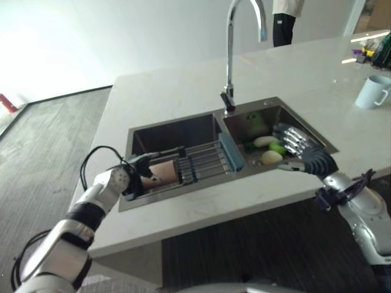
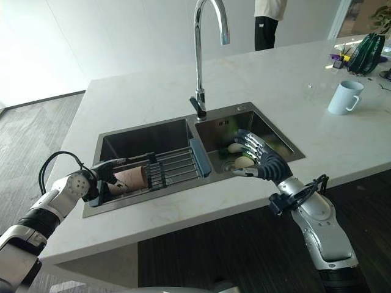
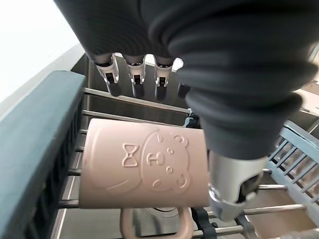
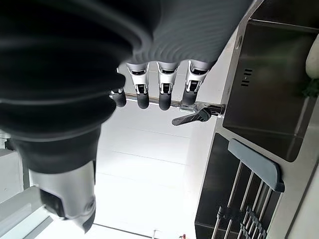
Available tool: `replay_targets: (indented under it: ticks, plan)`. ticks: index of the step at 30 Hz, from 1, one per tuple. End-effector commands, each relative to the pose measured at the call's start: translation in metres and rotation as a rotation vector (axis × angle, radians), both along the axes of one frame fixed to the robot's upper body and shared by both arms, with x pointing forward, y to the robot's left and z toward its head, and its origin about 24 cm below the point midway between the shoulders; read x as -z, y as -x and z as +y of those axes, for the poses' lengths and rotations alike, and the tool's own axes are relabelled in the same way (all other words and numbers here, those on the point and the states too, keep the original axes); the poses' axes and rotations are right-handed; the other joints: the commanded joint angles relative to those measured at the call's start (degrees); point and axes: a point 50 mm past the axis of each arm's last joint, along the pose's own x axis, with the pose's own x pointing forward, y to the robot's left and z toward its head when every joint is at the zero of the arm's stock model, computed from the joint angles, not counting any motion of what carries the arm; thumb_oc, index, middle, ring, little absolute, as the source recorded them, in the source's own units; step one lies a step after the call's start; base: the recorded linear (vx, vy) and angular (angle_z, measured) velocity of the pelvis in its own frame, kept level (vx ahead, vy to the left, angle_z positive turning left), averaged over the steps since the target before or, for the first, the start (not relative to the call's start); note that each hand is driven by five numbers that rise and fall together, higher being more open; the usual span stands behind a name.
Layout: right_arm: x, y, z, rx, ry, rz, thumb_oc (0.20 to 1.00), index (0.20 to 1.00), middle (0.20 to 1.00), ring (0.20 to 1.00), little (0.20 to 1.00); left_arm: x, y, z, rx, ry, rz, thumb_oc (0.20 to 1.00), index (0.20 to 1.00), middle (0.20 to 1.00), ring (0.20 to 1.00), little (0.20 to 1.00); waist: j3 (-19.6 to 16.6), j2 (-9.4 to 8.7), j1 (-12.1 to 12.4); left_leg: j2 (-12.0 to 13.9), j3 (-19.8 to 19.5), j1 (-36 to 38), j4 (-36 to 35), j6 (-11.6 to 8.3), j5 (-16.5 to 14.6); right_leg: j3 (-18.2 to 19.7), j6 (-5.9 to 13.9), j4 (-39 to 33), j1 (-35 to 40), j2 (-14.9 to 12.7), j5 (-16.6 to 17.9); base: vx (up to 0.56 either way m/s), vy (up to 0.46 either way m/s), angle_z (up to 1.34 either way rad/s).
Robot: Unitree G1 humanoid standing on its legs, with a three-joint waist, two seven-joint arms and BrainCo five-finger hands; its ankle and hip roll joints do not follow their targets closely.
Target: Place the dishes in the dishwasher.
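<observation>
A pale stone tabletop (image 2: 153,85) is carrying a double sink (image 2: 116,137), grey floor lying to the left. A pink mug (image 3: 144,169) is lying on its side on the rack (image 2: 174,165) over the left basin (bear face showing up close), left hand (image 2: 101,177) hovering with fingers straight. Right hand (image 2: 259,160) is spreading wide over the right basin's contents (image 2: 243,161).

Mug (image 3: 144,169) on rack (image 2: 174,166) in sink (image 2: 122,137).

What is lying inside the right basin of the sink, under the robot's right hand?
In the right basin lie pale rounded things and something green; I cannot tell what they are. The open right hand hovers above and covers part of them.
</observation>
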Motion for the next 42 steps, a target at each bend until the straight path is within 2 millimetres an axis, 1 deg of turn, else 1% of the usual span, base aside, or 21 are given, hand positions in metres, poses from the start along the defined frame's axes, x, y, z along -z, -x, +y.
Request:
replay_targets:
  ticks: [1,12,20,24,33,42]
  plan:
    - [-0.024,0.000,0.004,-0.028,0.003,-0.118,1.000,1.000,1.000,1.000,1.000,-0.019,-0.011,0.017,-0.052,-0.052,-0.081,1.000,1.000,1.000,1.000,1.000,-1.58,0.45,-0.57,1.88,1.90,1.93,0.60,-0.61,-3.46,-3.46,4.06,0.35,2.43,-1.48,-2.73,0.05,0.011,-0.03]
    - [-0.023,0.003,0.001,-0.035,0.022,-0.105,1.000,1.000,1.000,1.000,1.000,-0.005,-0.004,0.028,-0.112,-0.089,-0.072,1.000,1.000,1.000,1.000,1.000,-1.42,0.23,-1.31,1.73,2.88,2.39,0.60,-0.46,-3.51,-3.04,4.13,0.35,2.39,-1.45,-2.52,0.04,0.013,-0.07]
    - [-0.025,0.004,0.001,-0.038,0.026,-0.105,1.000,1.000,1.000,1.000,1.000,0.000,-0.002,0.025,-0.113,-0.087,-0.074,1.000,1.000,1.000,1.000,1.000,-1.35,-0.04,-1.30,1.59,2.93,2.44,0.60,-0.34,-3.62,-2.80,4.07,0.35,2.47,-1.43,-2.63,0.00,0.000,0.00]
    - [-0.021,0.004,0.001,-0.035,0.032,-0.097,1.000,1.000,1.000,1.000,1.000,0.002,-0.001,0.026,-0.128,-0.087,-0.073,1.000,1.000,1.000,1.000,1.000,-1.35,-0.16,-1.15,1.48,2.74,2.37,0.60,-0.27,-3.56,-2.82,4.06,0.35,2.43,-1.42,-2.56,0.00,0.000,0.00]
    - [-0.022,0.005,0.002,-0.047,0.041,-0.096,1.000,1.000,1.000,1.000,1.000,0.011,0.004,0.034,-0.174,-0.099,-0.061,1.000,1.000,1.000,1.000,1.000,-1.20,-0.48,-1.30,1.27,2.84,2.37,0.60,-0.12,-3.66,-2.58,4.03,0.35,2.41,-1.29,-2.66,0.01,0.005,0.00]
    - [-0.022,0.006,0.001,-0.051,0.042,-0.092,1.000,1.000,1.000,1.000,1.000,0.011,0.004,0.039,-0.200,-0.109,-0.070,1.000,1.000,1.000,1.000,1.000,-1.29,-0.82,-1.52,1.18,3.03,2.34,0.60,-0.11,-3.58,-2.30,4.06,0.35,2.24,-1.14,-2.40,0.00,0.000,0.00]
